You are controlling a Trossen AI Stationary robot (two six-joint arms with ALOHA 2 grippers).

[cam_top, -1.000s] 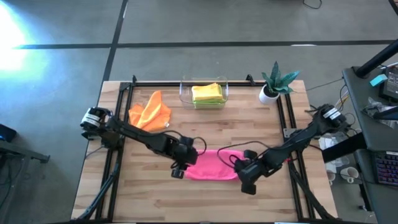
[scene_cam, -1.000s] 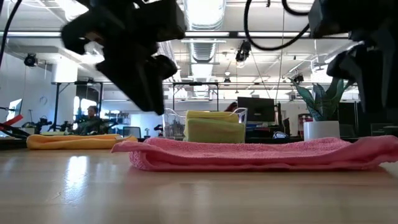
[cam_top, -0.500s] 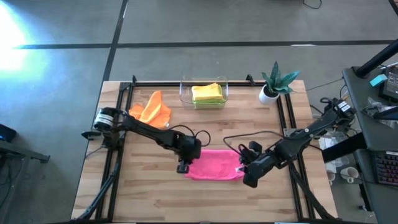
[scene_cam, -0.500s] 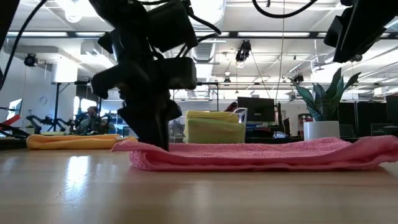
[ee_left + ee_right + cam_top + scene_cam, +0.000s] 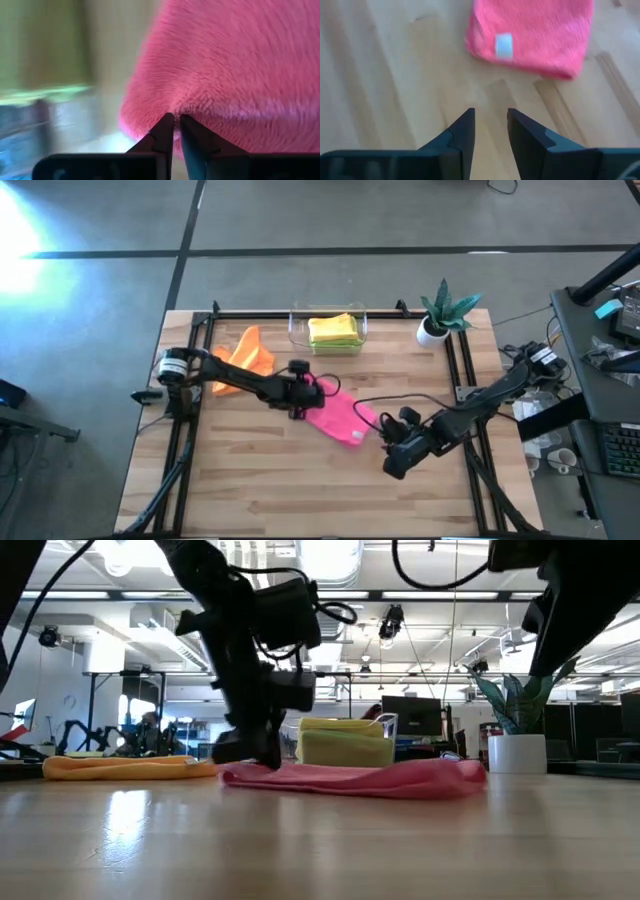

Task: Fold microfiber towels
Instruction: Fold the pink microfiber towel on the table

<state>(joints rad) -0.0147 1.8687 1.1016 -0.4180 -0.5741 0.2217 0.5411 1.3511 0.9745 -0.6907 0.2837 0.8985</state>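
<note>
A pink microfiber towel, folded, lies slantwise on the middle of the table, with a white label at its near right end. My left gripper is shut on the towel's far left end. My right gripper stands open just off the towel's near right end, nothing between its fingers. An orange towel lies crumpled at the far left. Yellow and lime green towels are stacked in the clear bin. My left gripper pinches the pink towel's far left end between its two fingers; the cloth puckers toward the fingertips. The fingers come from above, pointing down. The towel lies slack on the table behind the hold. I cannot tell how many layers are pinched.
A potted plant stands at the far right corner. Black rails run along the table's left, right and far sides. Bare wood stretches along the near edge.
My left gripper has come down on the pink towel's left end, shut on it and moved toward the far edge. The towel has slid with it toward the far left and turned slantwise, drawing away from my right gripper, which has stayed near its place.
</note>
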